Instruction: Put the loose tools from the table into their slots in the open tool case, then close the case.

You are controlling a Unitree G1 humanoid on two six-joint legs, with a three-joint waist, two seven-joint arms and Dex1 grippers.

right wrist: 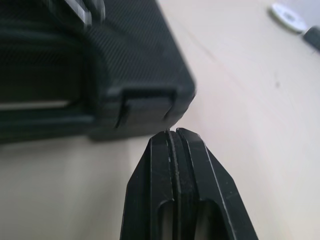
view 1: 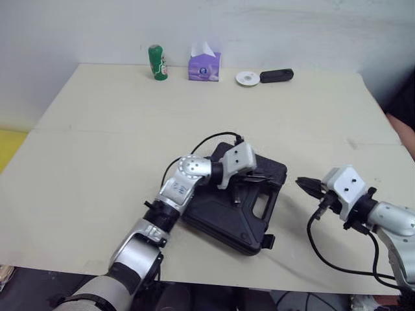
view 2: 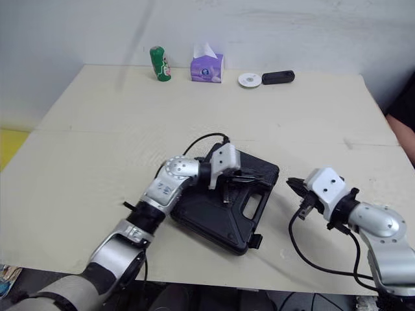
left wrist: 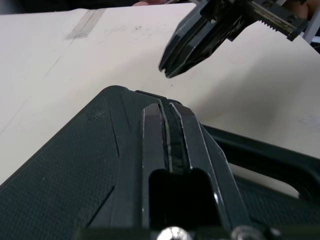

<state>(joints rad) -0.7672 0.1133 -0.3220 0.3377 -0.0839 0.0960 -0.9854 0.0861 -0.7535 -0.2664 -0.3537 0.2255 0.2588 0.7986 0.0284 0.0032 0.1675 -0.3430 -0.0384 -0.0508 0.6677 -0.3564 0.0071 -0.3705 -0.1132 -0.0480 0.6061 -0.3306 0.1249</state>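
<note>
Tool case (view 1: 224, 217) is shut, lid down, lying flat at an angle on the near-middle part of the table (view 1: 97, 142), handle (view 1: 266, 202) side toward the robot's right. Left gripper (left wrist: 167, 106) is over the lid, fingers pressed together, no gap and nothing between them; they lie low along the textured lid, looks like contact but can't confirm. Right gripper (view 1: 302, 184) sits just beside the case on its right, apart from it, fingers also pressed together and holding nothing; tips point at the case edge near a latch (right wrist: 147, 102). Can't tell if it touches the table. No loose tools visible on the table around the case. Far edge of the table: green can (view 1: 157, 62), purple tissue box (view 1: 204, 65), white disc (view 1: 247, 78), black oblong object (view 1: 277, 75), all well apart from the case
</note>
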